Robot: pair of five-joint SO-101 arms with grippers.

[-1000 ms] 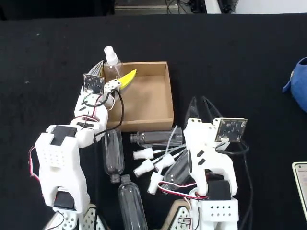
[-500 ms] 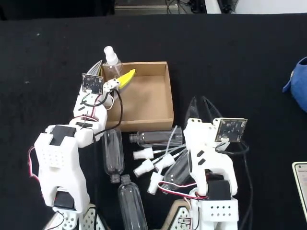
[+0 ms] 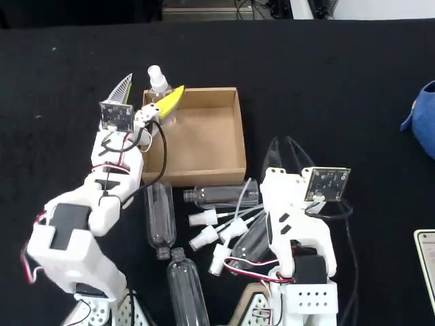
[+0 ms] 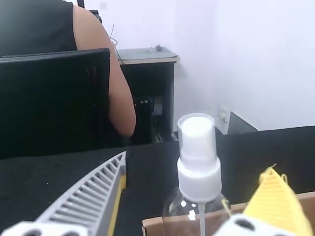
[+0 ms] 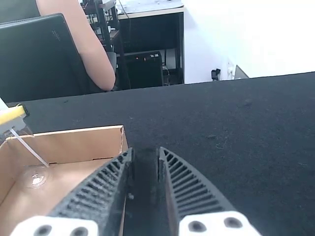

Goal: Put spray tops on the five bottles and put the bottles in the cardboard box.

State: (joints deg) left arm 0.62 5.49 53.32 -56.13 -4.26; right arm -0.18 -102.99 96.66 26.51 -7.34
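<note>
A clear bottle point(image 3: 158, 83) with a white spray top point(image 4: 196, 150) stands upright in the far left corner of the cardboard box point(image 3: 204, 139). My left gripper point(image 3: 146, 93) is open. Its grey finger point(image 4: 86, 196) and yellow finger point(image 4: 269, 196) stand to either side of the bottle without touching it. Three bare bottles point(image 3: 221, 195) lie on the table in front of the box, and another lies partly under the right arm. Several loose spray tops point(image 3: 205, 238) lie among them. My right gripper point(image 3: 286, 145) is shut on nothing beside the box's near right corner point(image 5: 118, 132).
The table is covered in black cloth. A blue cap point(image 3: 425, 125) lies at the right edge, and a white flat object point(image 3: 427, 261) near the front right. A person sits behind the table in the wrist views.
My left gripper has risen a little at the box's far left corner, and its fingers have stayed open. The capped bottle stays upright in the box corner. The right arm has not moved.
</note>
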